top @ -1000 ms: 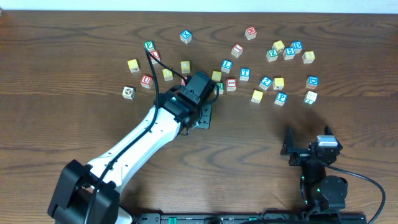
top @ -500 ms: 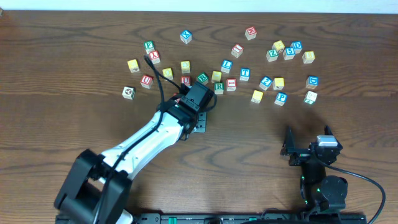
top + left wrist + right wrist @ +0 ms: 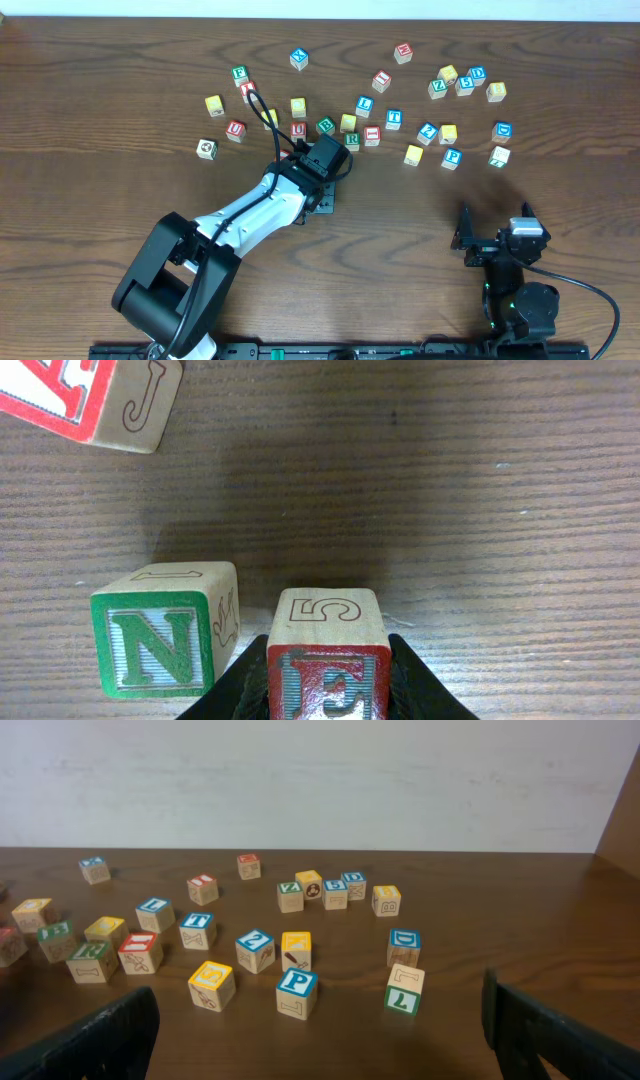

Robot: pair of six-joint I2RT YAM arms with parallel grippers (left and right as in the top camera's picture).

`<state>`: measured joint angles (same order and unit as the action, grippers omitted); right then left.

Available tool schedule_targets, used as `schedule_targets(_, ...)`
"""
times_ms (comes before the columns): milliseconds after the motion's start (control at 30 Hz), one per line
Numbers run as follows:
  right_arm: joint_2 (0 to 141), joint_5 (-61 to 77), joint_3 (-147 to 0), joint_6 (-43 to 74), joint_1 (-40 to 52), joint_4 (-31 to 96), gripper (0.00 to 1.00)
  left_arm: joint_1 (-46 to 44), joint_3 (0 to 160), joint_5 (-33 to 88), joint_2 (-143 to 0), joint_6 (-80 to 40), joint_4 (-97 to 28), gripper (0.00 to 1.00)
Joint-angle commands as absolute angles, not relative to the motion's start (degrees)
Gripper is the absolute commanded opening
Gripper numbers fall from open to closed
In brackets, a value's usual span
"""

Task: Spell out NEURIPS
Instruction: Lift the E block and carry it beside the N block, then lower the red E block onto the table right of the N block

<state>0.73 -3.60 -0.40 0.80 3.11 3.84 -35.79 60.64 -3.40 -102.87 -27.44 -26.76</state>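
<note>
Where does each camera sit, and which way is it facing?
Overhead: above the table, looking down; left arm and right arm show.
Left wrist: looks down past the left gripper holding the E cube; N cube beside.
Right wrist: low, facing the far wall over loose cubes; open right gripper at bottom.
Overhead and right wrist share the blue P cube.

Table (image 3: pixel 450 510): dark brown, fine horizontal grain. N cube (image 3: pixel 165 645): pale wood, green-bordered face, green letter on white hatching. E cube (image 3: pixel 328 665): red-bordered face, red letter; top face carries a brown outlined 5. P cube (image 3: pixel 297 990): blue face, white letter. Left arm (image 3: pixel 240 210): white shell, black joints.
</note>
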Motion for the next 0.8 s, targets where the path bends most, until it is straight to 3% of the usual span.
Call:
schedule_targets(0, 0.5, -3.5, -0.3, 0.3, 2.7, 4.1, 0.99, -35.8, 60.1, -4.6, -103.2, -27.9, -26.1, 0.07)
schedule_targets(767, 0.5, -3.5, -0.3, 0.3, 2.7, 4.1, 0.99, -35.2, 60.1, -5.1, -103.3, -26.0, -25.4, 0.08)
